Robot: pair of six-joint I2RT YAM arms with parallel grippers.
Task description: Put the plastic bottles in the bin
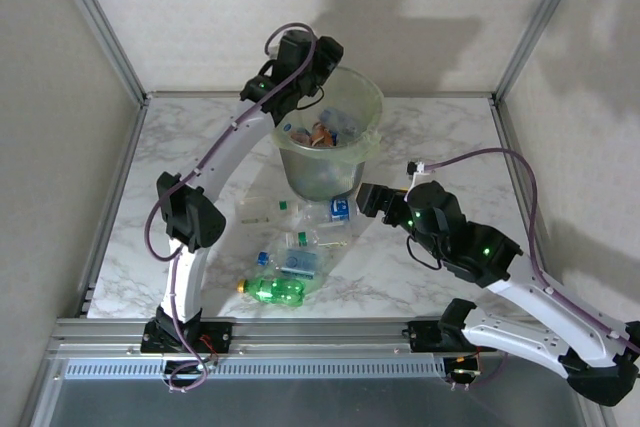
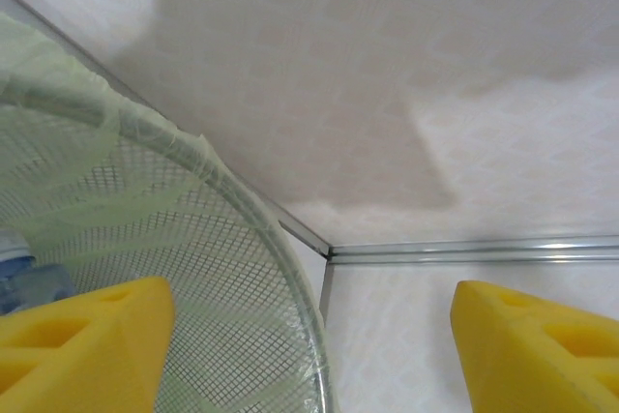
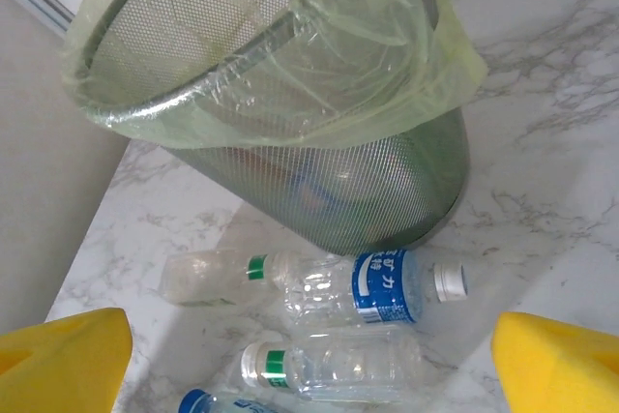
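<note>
- Several small crushed clear plastic bottles with blue labels: lie on the white marbled tabletop, just in front of the round mesh bin lined with a pale-green plastic bag.
- One green plastic bottle: lies nearest the arm bases.
- More bottles: sit inside the bin.
- Left gripper: hangs over the bin rim, yellow fingers spread wide, grips nothing.
- Right gripper: hovers high before the bottles on the tabletop, jaws wide, holds nothing.
</note>
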